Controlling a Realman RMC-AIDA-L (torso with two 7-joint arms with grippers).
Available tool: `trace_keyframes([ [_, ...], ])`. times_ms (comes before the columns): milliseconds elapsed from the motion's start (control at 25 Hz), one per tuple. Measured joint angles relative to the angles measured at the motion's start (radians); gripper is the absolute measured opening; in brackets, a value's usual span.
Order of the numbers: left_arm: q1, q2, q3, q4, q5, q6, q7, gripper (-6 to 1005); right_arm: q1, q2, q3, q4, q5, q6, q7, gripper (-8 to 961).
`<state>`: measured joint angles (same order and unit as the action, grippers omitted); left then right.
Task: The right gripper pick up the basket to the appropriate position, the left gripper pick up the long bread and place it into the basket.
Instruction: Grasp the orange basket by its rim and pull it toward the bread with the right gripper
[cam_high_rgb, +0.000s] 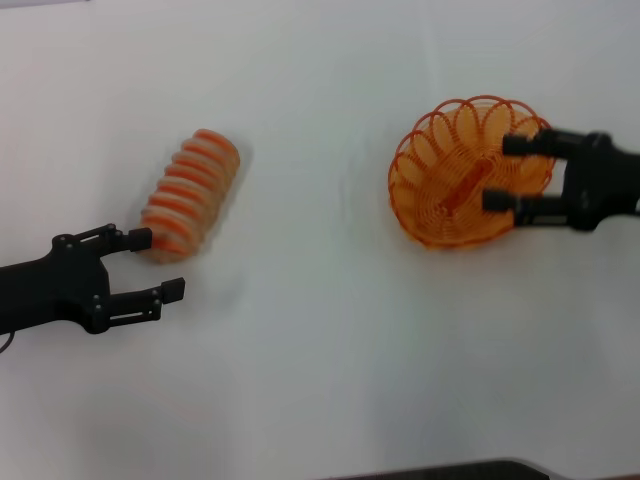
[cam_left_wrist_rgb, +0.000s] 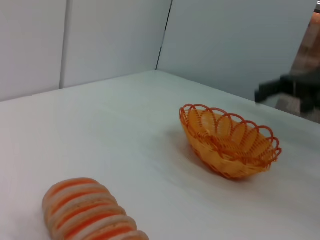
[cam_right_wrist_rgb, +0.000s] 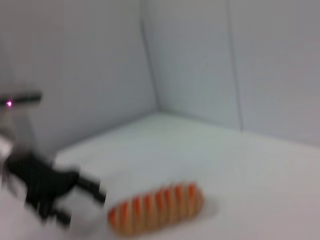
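Note:
The long bread (cam_high_rgb: 190, 195), pale tan with orange ridges, lies on the white table at the left. My left gripper (cam_high_rgb: 158, 264) is open just in front of its near end, one finger close to the loaf and holding nothing. The orange wire basket (cam_high_rgb: 440, 170) rests on the table at the right. My right gripper (cam_high_rgb: 505, 172) is open, and its fingers overlap the basket's right rim in the head view. In the left wrist view the basket (cam_left_wrist_rgb: 227, 145) stands apart from the right arm (cam_left_wrist_rgb: 295, 87), and the bread (cam_left_wrist_rgb: 90, 212) is near. The right wrist view shows the bread (cam_right_wrist_rgb: 157, 207) and the left gripper (cam_right_wrist_rgb: 80, 205).
The white table (cam_high_rgb: 320, 350) stretches between bread and basket. White walls (cam_left_wrist_rgb: 110, 40) stand behind the table. A dark edge (cam_high_rgb: 450, 470) shows at the table's front.

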<state>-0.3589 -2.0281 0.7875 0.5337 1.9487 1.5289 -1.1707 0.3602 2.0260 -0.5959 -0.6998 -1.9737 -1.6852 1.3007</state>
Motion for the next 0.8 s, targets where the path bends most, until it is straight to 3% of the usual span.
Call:
trace_keyframes([
  [120,0.000,-0.001,-0.003,0.000,-0.002,0.003,-0.001,841,0.020,-0.014,0.052,-0.001,0.031,-0.023,0.116,893],
  [360,0.000,-0.003,-0.023,-0.002,-0.002,0.011,-0.002,841,0.094,-0.068,0.102,-0.004,0.034,0.005,0.447,892],
  [560,0.001,-0.003,-0.024,-0.001,-0.002,0.029,-0.003,840,0.148,-0.079,0.094,-0.062,-0.014,0.053,0.691,891],
  [800,0.000,-0.003,-0.025,0.000,-0.002,0.031,-0.003,839,0.215,-0.082,0.096,-0.111,-0.163,0.112,0.850,884],
])
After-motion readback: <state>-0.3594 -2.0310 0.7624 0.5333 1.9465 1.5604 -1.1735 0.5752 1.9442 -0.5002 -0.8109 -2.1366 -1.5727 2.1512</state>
